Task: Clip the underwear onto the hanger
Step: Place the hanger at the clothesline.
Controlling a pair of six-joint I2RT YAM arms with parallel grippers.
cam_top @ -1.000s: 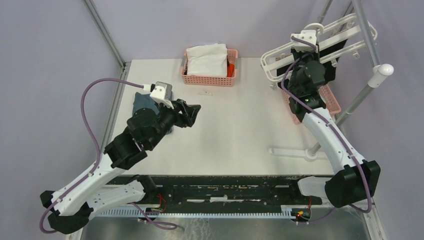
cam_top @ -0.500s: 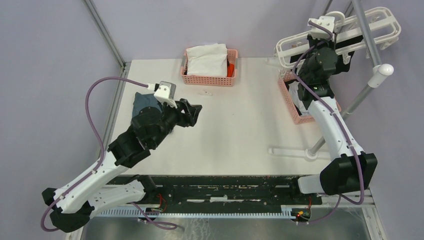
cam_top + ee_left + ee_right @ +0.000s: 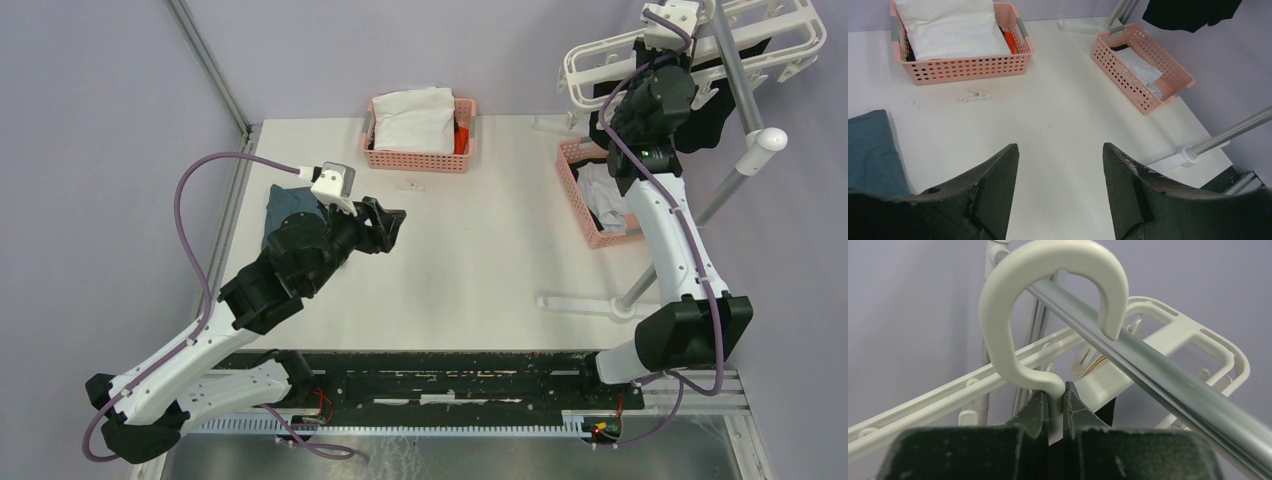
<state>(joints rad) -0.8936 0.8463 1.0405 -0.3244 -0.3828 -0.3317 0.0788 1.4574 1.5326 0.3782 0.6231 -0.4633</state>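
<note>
Underwear [image 3: 1193, 12]: black fabric hanging free, upper right of the left wrist view, above the table [image 3: 1063, 115]. It hangs below the hanger [image 3: 998, 315] in the upper right corner of the top view. You cannot see the clips biting it; that it hangs clear of the table suggests they hold.

Hanger: a second ago the white frame sat lower, over the pink basket [image 3: 585, 205] at the table's right edge. It has since gone up and toward the right corner. In the right wrist view the metal rail [image 3: 1168, 385] now runs behind the hook, not yet through its mouth. The hook does not bear on the rail yet.

Right gripper [image 3: 1054, 402]: clamped on the stem below the hook, fingers tight on both sides.

Left gripper [image 3: 1060, 147]: jaws wide apart, empty, over bare table left of centre, barely moved. The folded blue-grey cloth [image 3: 868, 150] lies at its left, and a loose clip [image 3: 973, 96] lies near the far basket [image 3: 963, 70].

Reading: clipping looks done, and this is the hang-up. Before you let go, make sure the hook is seated on the rail. Released early, the frame could slip off.
</note>
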